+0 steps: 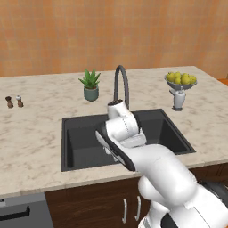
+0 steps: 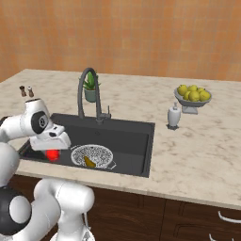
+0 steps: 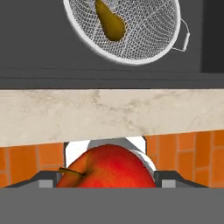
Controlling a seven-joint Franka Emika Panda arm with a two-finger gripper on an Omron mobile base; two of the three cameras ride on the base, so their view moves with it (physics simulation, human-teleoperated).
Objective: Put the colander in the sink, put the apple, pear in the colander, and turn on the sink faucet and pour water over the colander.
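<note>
The white-grey speckled colander lies on the floor of the dark sink, towards its front middle. A brownish-yellow pear rests inside it. My gripper is shut on the red apple, held near the counter's front edge, in front of the colander. In the hand view the apple sits between the two fingertips. The dark gooseneck sink faucet stands behind the basin, and no water shows.
A footed bowl of yellow-green fruit and a white bottle stand right of the sink. A potted plant sits behind the faucet. Two small shakers are far left.
</note>
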